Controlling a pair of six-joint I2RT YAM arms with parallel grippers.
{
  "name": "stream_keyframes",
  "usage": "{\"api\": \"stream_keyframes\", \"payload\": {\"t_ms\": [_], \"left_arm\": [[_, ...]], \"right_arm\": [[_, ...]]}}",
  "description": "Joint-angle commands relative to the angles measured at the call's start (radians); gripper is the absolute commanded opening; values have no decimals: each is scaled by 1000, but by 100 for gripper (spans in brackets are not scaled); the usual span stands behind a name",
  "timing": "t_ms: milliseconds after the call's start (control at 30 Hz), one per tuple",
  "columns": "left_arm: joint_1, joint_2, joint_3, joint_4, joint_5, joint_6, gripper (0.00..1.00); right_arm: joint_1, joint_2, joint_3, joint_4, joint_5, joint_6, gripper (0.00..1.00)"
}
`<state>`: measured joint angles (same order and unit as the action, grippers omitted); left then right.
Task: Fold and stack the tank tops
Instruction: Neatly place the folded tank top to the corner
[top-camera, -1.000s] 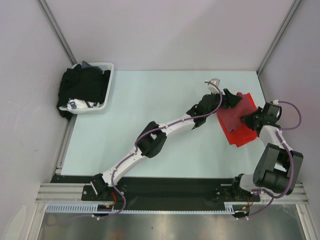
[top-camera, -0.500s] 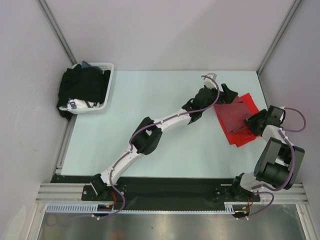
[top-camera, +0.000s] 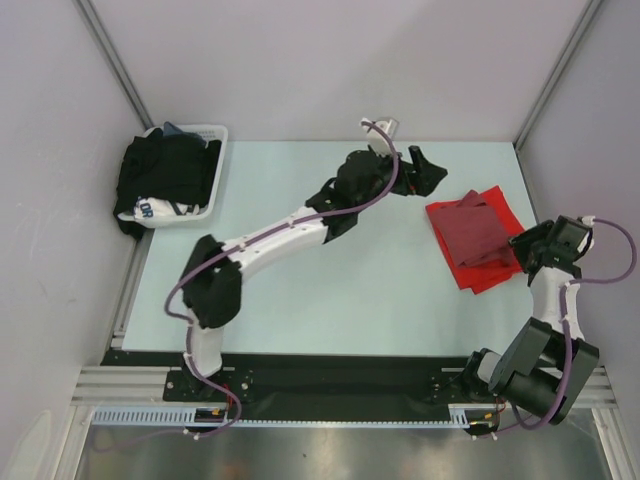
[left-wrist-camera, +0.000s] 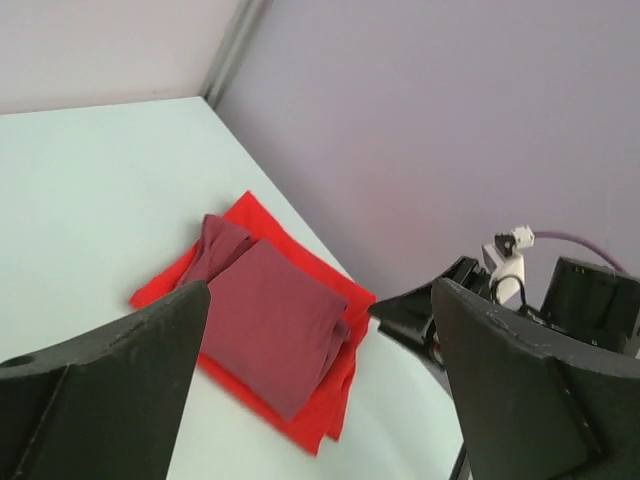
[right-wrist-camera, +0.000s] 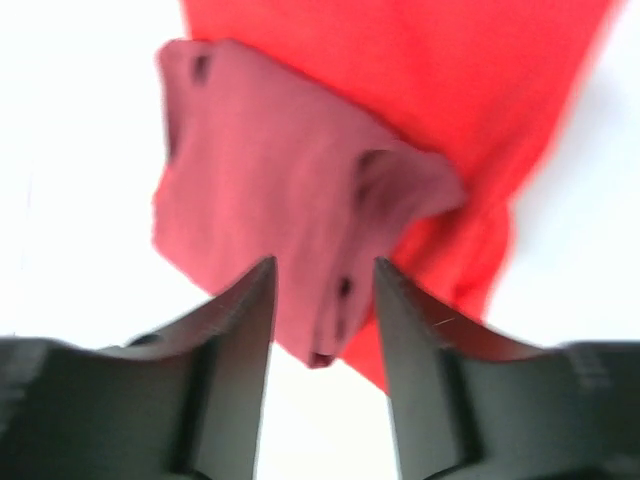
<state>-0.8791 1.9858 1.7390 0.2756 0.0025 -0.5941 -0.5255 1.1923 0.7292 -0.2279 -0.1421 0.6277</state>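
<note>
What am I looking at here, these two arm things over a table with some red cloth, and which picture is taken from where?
These are two robot arms bolted at the near edge of a pale table. The wide picture looks down from above. The other two come from a small camera on each wrist, so the dark shapes at the bottom belong to that arm itself. On the right, a folded maroon top lies on a folded bright red top. At the far left, a white basket holds black clothes. The left end effector hangs open near the stack's far left corner. The right end effector is open at its right edge. Neither holds anything.
</note>
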Motion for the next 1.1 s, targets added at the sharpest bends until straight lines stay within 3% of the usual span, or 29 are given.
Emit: {"api": "stream_keyframes", "payload": {"t_ms": [0,133,300,433,600,667,767,800,867,1067], "left_arm": [[28,-211,-218,-27,-36,54,98],[58,-390,-432,-47,-61,31,100],[101,-556,-652,-92,-42,1,99],[115,-651,-798,-82,-58,0,100],[129,-737,-909,-125,-65,10,100],[144,-775,-940,-160,-65,1,100],[161,-850,-987,-206,-88,5,100],[161,-876,-1001,-217,-102,13,100],[164,-957,-1035,-268,-153,37,100],[167,-1186,-1142,-403,-275,66,100]], "right_arm": [[25,-33,-2,47,-134,-33,46],[55,25,-2,189,-406,-11,31],[53,223,-48,384,-606,105,11],[13,293,-158,548,-591,175,1],[-11,280,-166,451,-495,115,2],[-5,247,-160,440,-493,107,4],[31,123,-105,325,-430,23,19],[80,84,-68,236,-351,-9,36],[166,-41,-57,170,-282,-80,49],[346,-288,-126,219,-318,-134,66]]}}
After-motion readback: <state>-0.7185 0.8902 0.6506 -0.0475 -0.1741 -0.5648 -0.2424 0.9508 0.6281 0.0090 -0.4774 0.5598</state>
